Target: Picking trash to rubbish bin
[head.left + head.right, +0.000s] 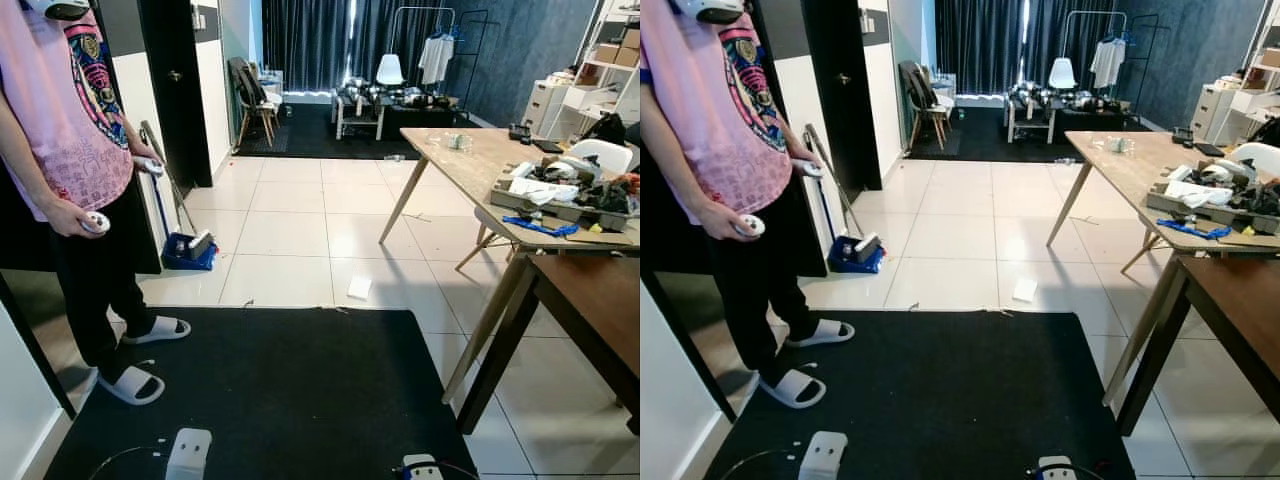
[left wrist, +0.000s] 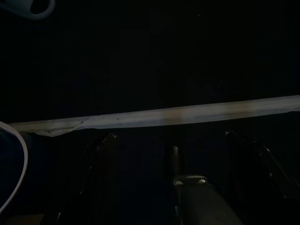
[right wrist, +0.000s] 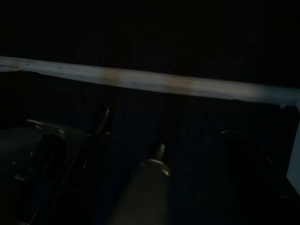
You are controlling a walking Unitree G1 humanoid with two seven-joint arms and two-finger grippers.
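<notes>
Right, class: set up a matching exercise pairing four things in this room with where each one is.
Things:
1. white paper scrap
2. blue dustpan
3. white chair
4. person's sandals

Places:
A. far end, by the dark curtains
B. on the black mat
C. against the wall near the doorway
D. on the white tiles past the mat's edge

Pairs: 1-D, 2-C, 3-A, 4-B

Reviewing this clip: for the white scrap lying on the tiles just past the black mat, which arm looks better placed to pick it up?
Neither clearly, perhaps the right. The white scrap lies slightly right of centre, on the tiles beyond the black mat, nearer the wooden table. Both arms hang idle, so the robot must walk closer first.
</notes>
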